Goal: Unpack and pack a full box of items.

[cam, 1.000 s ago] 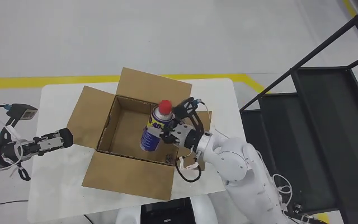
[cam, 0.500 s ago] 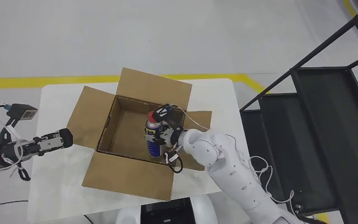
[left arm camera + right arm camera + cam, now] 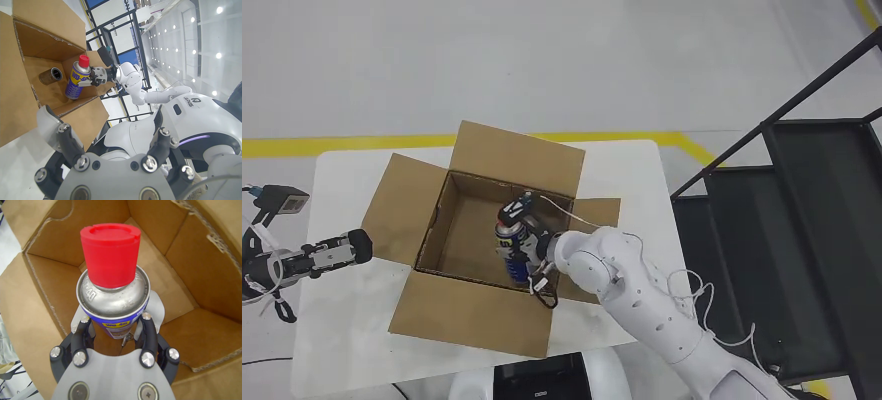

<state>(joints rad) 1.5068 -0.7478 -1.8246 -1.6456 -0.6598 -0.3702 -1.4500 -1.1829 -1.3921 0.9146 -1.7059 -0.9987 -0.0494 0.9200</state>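
An open cardboard box (image 3: 517, 150) stands in the middle of the white table (image 3: 352, 180). Inside it my right gripper (image 3: 532, 252) is shut on a blue and yellow spray can (image 3: 510, 240) with a red cap (image 3: 110, 255). The fingers (image 3: 144, 325) clamp the can's upper body (image 3: 77, 81) from the side. The can leans slightly, its base low near the box floor by the near right corner. A brown cylinder (image 3: 50, 75) lies on the box floor beside it. My left gripper (image 3: 347, 247) stands open over the table left of the box, nothing between its fingers (image 3: 47, 121).
The box's four flaps (image 3: 467, 315) are spread outward over the table. A black metal stair frame (image 3: 802, 200) stands to the right of the table. Bare tabletop lies on the far left (image 3: 342, 320) around the left gripper.
My right gripper has lowered the spray can from above the box rim down into the box and slightly leftward. The left arm has not moved.
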